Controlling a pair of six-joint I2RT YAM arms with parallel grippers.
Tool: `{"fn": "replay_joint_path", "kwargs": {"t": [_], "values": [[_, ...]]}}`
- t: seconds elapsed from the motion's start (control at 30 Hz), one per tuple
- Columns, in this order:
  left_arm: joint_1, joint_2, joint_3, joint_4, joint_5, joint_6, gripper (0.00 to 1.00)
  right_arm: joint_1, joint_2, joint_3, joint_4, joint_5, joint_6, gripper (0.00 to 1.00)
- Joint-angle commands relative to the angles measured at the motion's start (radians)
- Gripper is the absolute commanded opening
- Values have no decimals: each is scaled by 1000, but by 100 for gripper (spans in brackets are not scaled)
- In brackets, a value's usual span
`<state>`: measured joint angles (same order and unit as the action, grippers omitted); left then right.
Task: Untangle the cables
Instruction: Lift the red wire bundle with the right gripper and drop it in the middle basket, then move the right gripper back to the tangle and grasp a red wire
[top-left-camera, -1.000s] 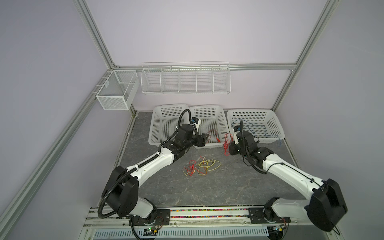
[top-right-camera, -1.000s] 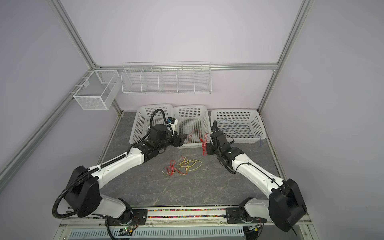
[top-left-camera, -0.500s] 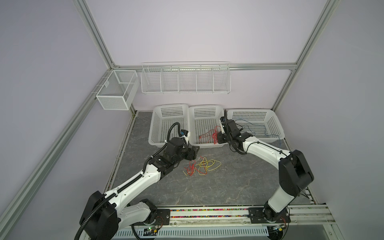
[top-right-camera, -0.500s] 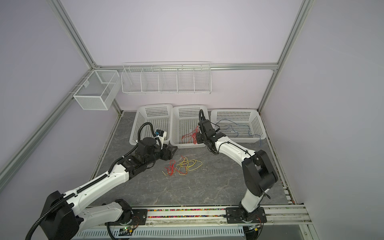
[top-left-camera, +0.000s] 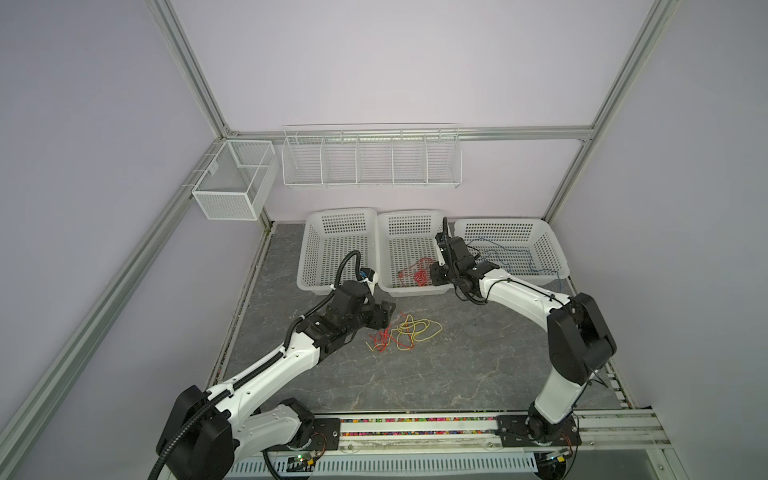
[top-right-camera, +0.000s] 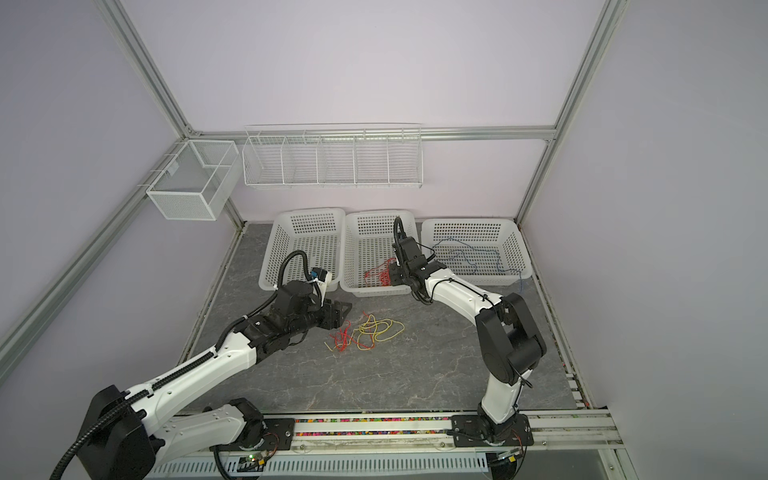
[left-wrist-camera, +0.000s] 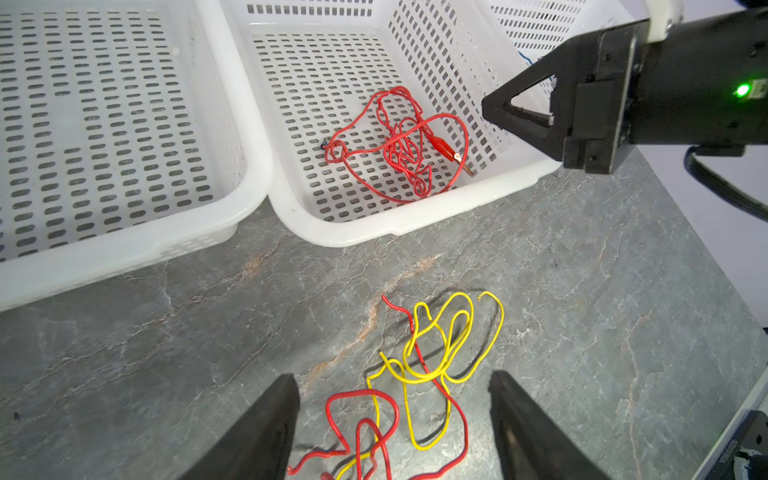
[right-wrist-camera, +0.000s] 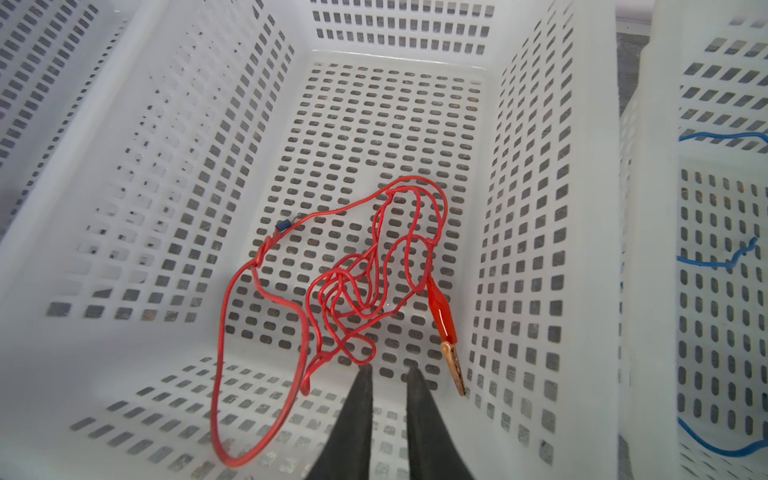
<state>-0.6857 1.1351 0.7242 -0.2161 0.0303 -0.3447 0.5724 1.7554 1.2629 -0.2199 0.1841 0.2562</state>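
A loose tangle of yellow cable (top-left-camera: 415, 330) (left-wrist-camera: 440, 345) and red cable (top-left-camera: 380, 340) (left-wrist-camera: 361, 419) lies on the grey table. My left gripper (top-left-camera: 384, 318) (top-right-camera: 343, 309) (left-wrist-camera: 392, 380) hangs open just above its near end and touches nothing. Another red cable (top-left-camera: 417, 272) (right-wrist-camera: 353, 282) with a crocodile clip lies bunched on the floor of the middle basket (top-left-camera: 409, 291) (right-wrist-camera: 598, 208). Above it, my right gripper (top-left-camera: 434, 276) (right-wrist-camera: 388, 370) has its jaws a little apart and holds nothing. Blue cable (top-left-camera: 507, 259) (right-wrist-camera: 706, 262) lies in the right basket (top-left-camera: 552, 245).
The left basket (top-left-camera: 307, 249) holds nothing. All three white baskets stand in a row at the back of the table. A wire shelf (top-left-camera: 370, 158) and a mesh box (top-left-camera: 232, 183) hang on the walls above them. A blue cable end (top-left-camera: 559, 282) trails over the right basket's rim.
My right gripper carried the red clip cable from over the middle basket's right rim into the basket and let it go. My left arm drew back from the baskets to the tangle.
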Motion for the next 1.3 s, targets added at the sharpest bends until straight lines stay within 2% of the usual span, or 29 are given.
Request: {"fn": "replay_joint_path", "kwargs": {"t": [0.0, 0.37, 0.57, 0.67, 1.0, 1.27], "values": [[-3, -2, -12, -8, -16, -17, 72, 8, -88, -33, 0, -50, -24, 22], [-2, -74, -67, 74, -90, -37, 73, 98, -217, -130, -29, -127, -116, 37], [0, -132, -94, 41, -182, -75, 73, 174, -252, -182, -25, -162, -94, 40], [6, -166, -116, 30, -221, -99, 75, 220, -246, -191, -27, -167, -67, 41], [14, -188, -166, 73, -220, -141, 75, 375, -182, -178, -62, -127, -41, 44], [15, -214, -176, 60, -233, -143, 75, 447, -119, -169, -45, -127, -28, 48]]}}
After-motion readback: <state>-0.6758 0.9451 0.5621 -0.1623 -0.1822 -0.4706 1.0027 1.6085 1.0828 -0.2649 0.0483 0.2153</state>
